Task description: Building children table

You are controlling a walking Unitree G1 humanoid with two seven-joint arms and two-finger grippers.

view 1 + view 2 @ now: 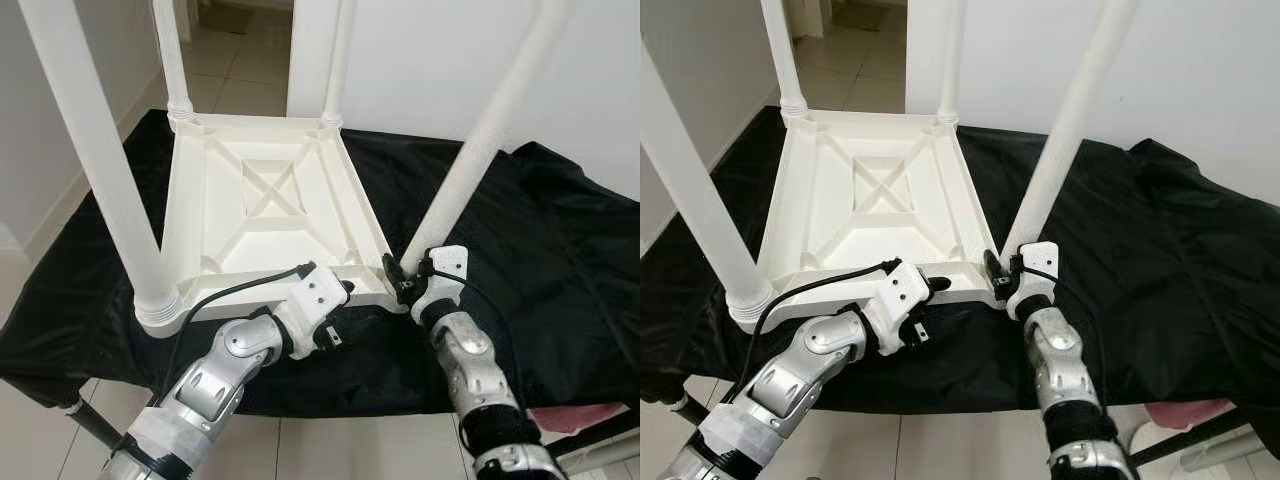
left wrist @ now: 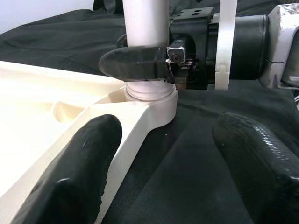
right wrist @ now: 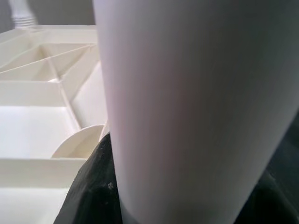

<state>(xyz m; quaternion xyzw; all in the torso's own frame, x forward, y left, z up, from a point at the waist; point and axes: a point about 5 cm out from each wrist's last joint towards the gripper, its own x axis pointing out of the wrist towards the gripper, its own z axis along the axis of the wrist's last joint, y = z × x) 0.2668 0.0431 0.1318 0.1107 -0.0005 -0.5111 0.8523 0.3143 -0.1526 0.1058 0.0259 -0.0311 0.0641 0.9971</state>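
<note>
A white plastic children's table (image 1: 270,200) lies upside down on a black cloth, with its legs pointing up. My right gripper (image 1: 400,272) is shut on the near right leg (image 1: 470,160), just above the corner socket (image 2: 149,95) where the leg stands. In the left wrist view one of its black fingers (image 2: 135,63) wraps the leg. The right wrist view looks at this leg (image 3: 196,107) from very close. My left gripper (image 2: 173,163) is open at the table's front edge, a little left of that corner, with nothing between its fingertips (image 2: 88,168).
The black cloth (image 1: 540,240) covers a low surface and hangs over its front edge. The near left leg (image 1: 100,160) rises steeply at the left. Tiled floor (image 1: 230,60) and a white wall lie behind. Something pink (image 1: 580,415) lies at the bottom right.
</note>
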